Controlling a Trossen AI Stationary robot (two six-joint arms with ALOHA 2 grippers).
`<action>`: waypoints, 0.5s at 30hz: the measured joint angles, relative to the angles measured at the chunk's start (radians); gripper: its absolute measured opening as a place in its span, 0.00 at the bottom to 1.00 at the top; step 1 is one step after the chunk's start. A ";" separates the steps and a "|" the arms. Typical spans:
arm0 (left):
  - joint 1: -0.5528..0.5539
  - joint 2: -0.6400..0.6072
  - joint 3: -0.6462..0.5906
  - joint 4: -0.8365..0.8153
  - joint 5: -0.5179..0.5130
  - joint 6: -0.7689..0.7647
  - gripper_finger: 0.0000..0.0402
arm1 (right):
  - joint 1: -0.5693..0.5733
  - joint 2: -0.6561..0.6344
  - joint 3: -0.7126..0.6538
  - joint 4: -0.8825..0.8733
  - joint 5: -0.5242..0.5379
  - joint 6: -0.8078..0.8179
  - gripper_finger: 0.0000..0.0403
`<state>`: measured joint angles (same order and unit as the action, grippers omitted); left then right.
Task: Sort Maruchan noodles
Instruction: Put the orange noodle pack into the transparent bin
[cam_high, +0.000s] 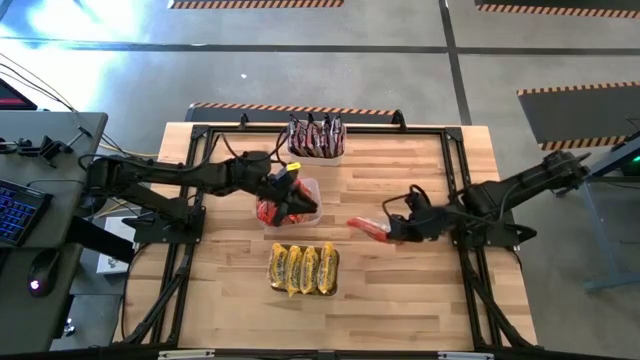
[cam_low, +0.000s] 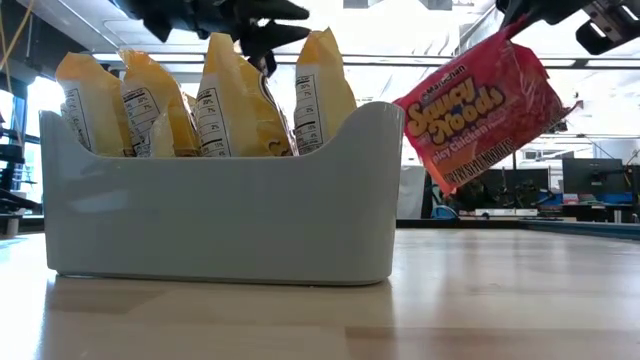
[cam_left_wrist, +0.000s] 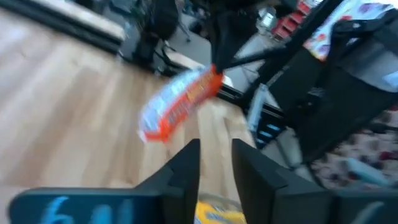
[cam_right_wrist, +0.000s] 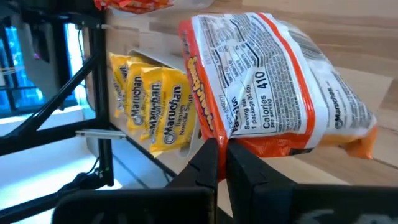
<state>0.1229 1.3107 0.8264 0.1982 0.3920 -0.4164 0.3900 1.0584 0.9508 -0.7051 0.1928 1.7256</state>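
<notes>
My right gripper (cam_high: 392, 230) is shut on a red Maruchan noodle packet (cam_high: 367, 228), held above the table right of centre. The packet also shows in the low view (cam_low: 490, 105) and in the left wrist view (cam_left_wrist: 180, 102). My left gripper (cam_left_wrist: 216, 149) stands over the middle tub (cam_high: 315, 186), which holds red packets. Its fingers are slightly apart with the table and the edge of a yellow packet showing between them. Several yellow packets (cam_low: 230, 95) stand upright in the near tub (cam_low: 220, 200). Dark brown packets (cam_high: 316, 136) stand in the far tub. My right gripper pinches the red packet at its edge (cam_right_wrist: 229, 138) between the two fingers, at the end toward the table's right side. The fingers slant down from the right. The packet is lifted clear of the table and hangs tilted below the fingers (cam_low: 520, 35), printed back toward the wrist.
The three tubs stand in a line from far to near at the table's middle (cam_high: 303, 268). A black frame (cam_high: 455, 190) runs round the tabletop. Bare wood lies right of the tubs (cam_high: 400, 290). A desk with a keyboard (cam_high: 20, 210) stands beyond the left edge.
</notes>
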 joint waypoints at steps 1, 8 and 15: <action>-0.006 0.005 0.010 0.002 -0.027 0.023 0.22 | -0.006 0.000 0.000 0.009 -0.009 -0.007 0.00; -0.044 0.084 0.140 -0.026 -0.107 0.230 0.40 | -0.048 0.007 0.000 0.093 -0.025 -0.062 0.00; -0.084 0.237 0.320 -0.173 -0.135 0.373 0.54 | -0.091 0.007 0.000 0.149 -0.037 -0.090 0.00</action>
<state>0.0394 1.5479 1.1463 0.0251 0.2573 -0.0439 0.2993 1.0657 0.9508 -0.5562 0.1559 1.6353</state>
